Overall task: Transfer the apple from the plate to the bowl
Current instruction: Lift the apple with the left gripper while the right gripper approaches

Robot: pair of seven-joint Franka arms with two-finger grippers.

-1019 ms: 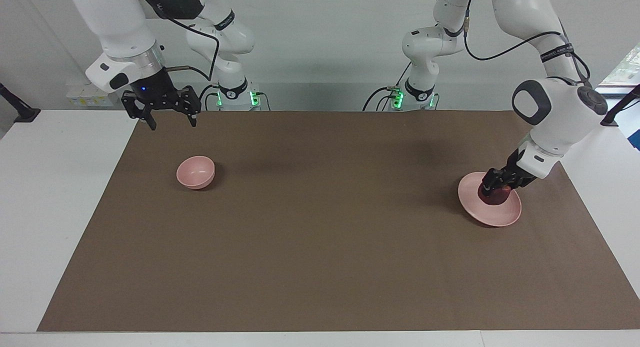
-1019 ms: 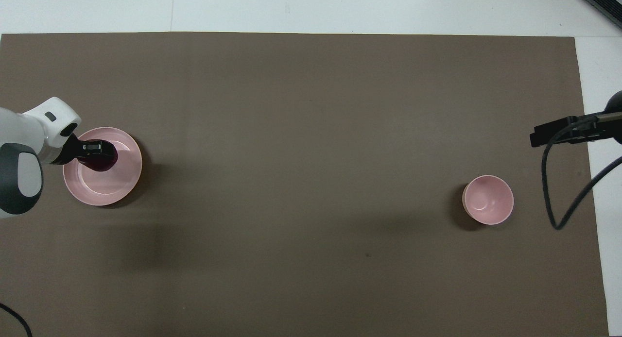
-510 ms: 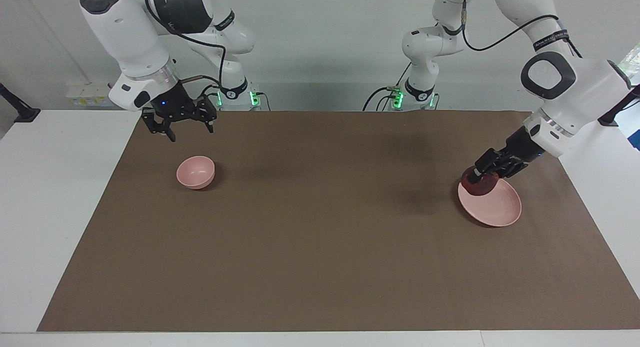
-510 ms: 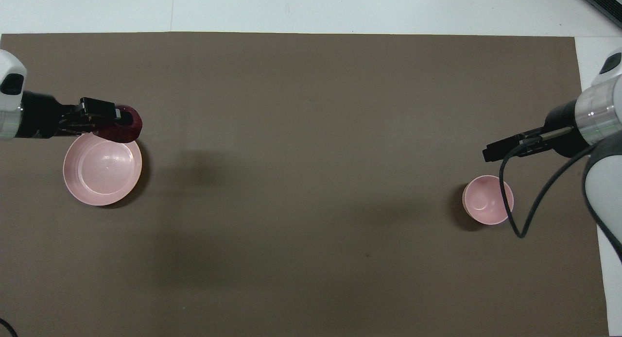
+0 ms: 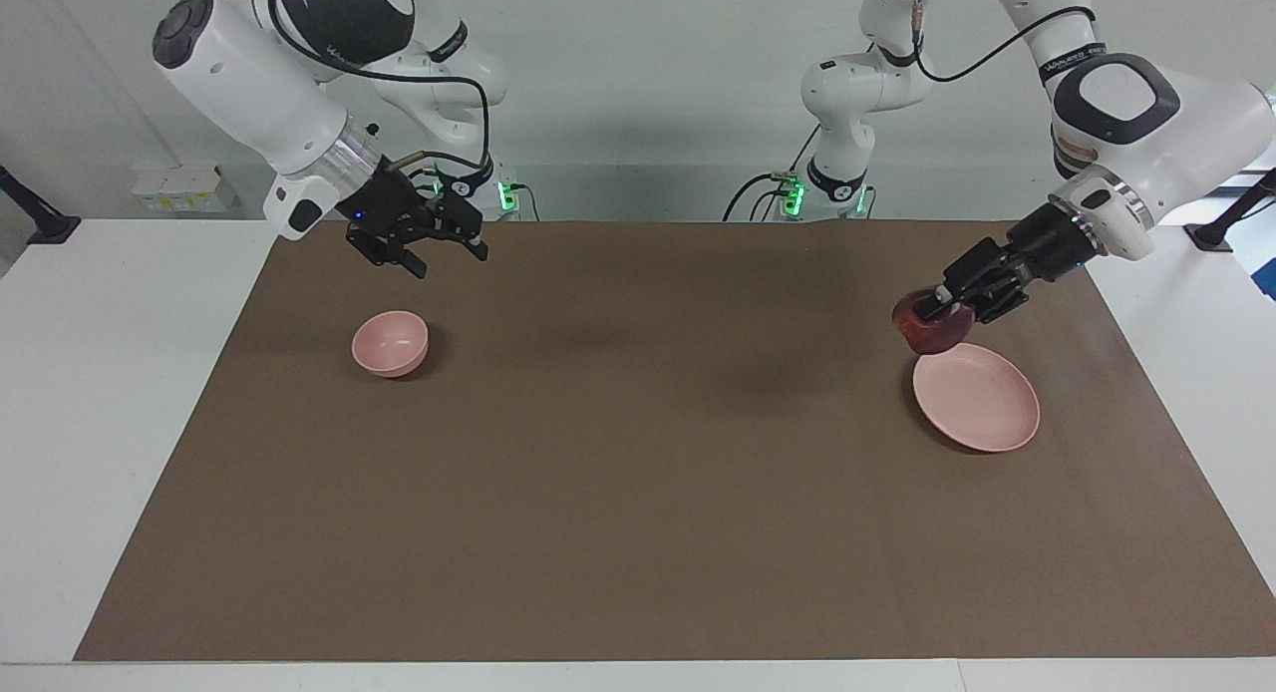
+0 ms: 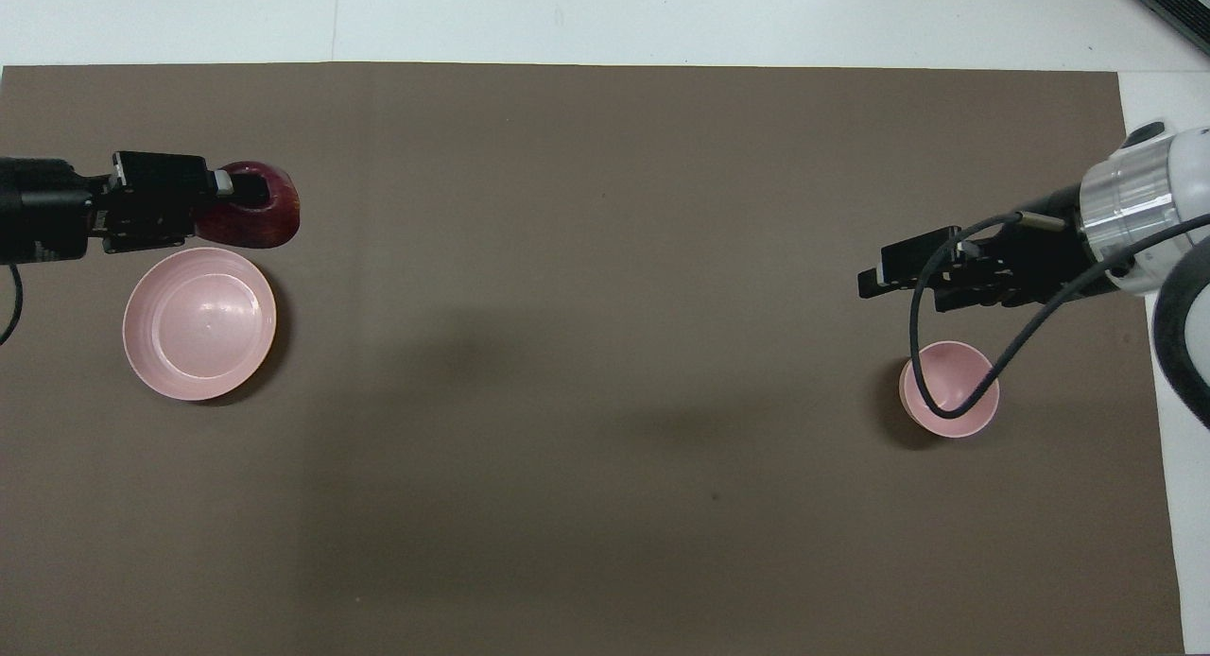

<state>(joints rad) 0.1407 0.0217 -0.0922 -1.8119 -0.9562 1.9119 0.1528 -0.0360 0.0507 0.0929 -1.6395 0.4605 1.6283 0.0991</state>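
Observation:
The dark red apple (image 5: pixel 932 328) (image 6: pixel 260 207) hangs in the air, clear of the plate, over the brown mat by the plate's rim. My left gripper (image 5: pixel 940 301) (image 6: pixel 227 188) is shut on it, reaching in from the left arm's end of the table. The flat pink plate (image 5: pixel 982 403) (image 6: pixel 198 323) lies bare on the mat. At the right arm's end of the mat stands the small pink bowl (image 5: pixel 390 343) (image 6: pixel 950 377), with nothing in it. My right gripper (image 5: pixel 449 261) (image 6: pixel 874 273) hovers open over the mat beside the bowl, holding nothing.
A brown mat (image 5: pixel 638 473) covers most of the white table. The right arm's black cable (image 6: pixel 945 415) loops over the bowl in the overhead view. Both arm bases (image 5: pixel 827 188) stand at the table's edge.
The left gripper has lifted the apple off the plate and carried it up and toward the table's middle. The right arm has swung in toward the middle, its gripper still open.

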